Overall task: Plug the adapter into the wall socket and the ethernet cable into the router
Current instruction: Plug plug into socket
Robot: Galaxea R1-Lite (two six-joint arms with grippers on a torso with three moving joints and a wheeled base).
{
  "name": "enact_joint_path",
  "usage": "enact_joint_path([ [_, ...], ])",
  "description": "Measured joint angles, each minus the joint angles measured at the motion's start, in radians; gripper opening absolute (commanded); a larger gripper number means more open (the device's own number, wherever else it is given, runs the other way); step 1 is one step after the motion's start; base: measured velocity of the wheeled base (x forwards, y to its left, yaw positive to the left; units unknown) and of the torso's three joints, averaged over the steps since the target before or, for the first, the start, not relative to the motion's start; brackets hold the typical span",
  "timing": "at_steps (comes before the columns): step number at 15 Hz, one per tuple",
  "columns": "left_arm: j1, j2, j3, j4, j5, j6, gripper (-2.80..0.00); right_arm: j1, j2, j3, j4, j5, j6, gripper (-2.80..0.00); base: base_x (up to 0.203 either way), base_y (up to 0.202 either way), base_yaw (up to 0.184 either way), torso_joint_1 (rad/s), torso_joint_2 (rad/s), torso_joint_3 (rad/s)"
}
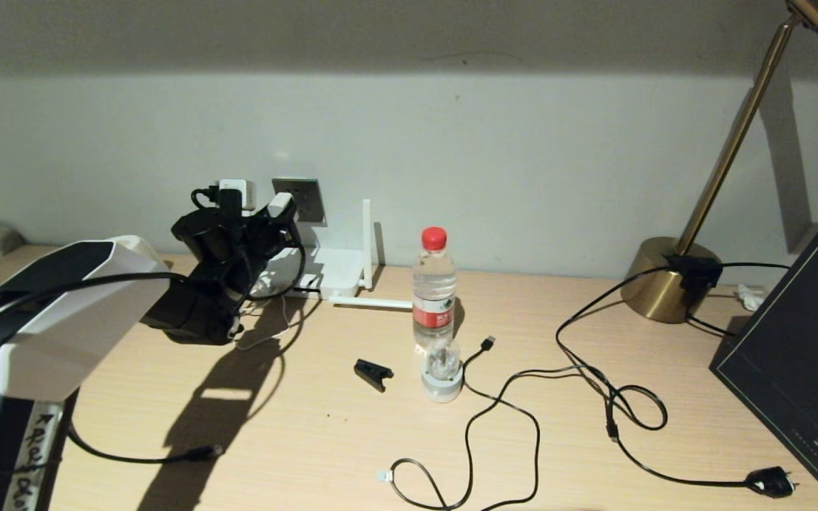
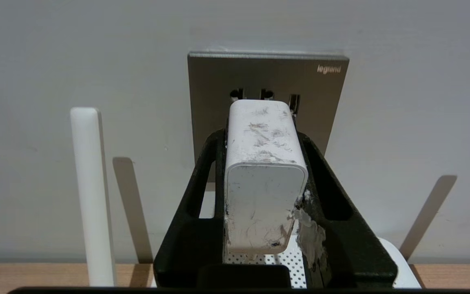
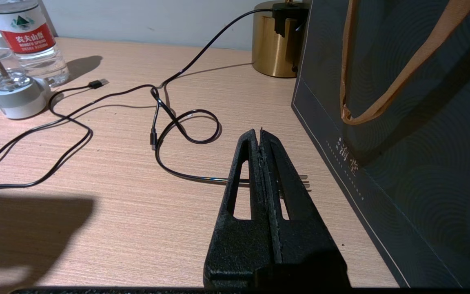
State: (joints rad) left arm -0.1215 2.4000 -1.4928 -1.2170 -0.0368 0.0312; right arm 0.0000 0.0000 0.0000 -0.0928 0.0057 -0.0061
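My left gripper (image 1: 275, 221) is up at the back wall, shut on the white adapter (image 1: 280, 205). In the left wrist view the scuffed adapter (image 2: 264, 175) sits between the black fingers (image 2: 208, 171), its front end close against the grey wall socket (image 2: 267, 77); its prong face is hidden. The white router (image 1: 341, 273) lies on the desk below the socket, one antenna (image 2: 90, 196) standing upright. The ethernet cable (image 1: 409, 465) lies loose at the desk's front, its clear connector pointing left. My right gripper (image 3: 259, 132) hovers shut and empty over the desk, beside a dark bag.
A water bottle (image 1: 434, 284), a small white-based glass dome (image 1: 442, 372) and a black clip (image 1: 373, 374) stand mid-desk. A USB-tipped cable (image 1: 488, 343), a black mains plug (image 1: 771, 484), a brass lamp (image 1: 668, 284) and a dark gift bag (image 1: 806, 369) fill the right side.
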Motion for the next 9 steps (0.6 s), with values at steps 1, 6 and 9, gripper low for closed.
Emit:
enact_joint_path([
  [1,0.000,0.001,0.000,0.002,0.000,-0.005,-2.80,0.000,0.000,0.000,0.000,0.000,0.000,-2.80,0.000,0.000,0.000,0.000,0.00,0.000],
  [6,0.000,0.004,0.000,0.015,-0.001,-0.011,-2.80,0.000,0.000,0.000,0.000,0.000,0.000,-2.80,0.000,0.000,0.000,0.000,0.00,0.000],
  [9,0.000,0.008,-0.014,0.015,-0.001,-0.011,-2.80,0.000,0.000,0.000,0.000,0.000,0.001,-2.80,0.000,0.000,0.000,0.000,0.00,0.000],
])
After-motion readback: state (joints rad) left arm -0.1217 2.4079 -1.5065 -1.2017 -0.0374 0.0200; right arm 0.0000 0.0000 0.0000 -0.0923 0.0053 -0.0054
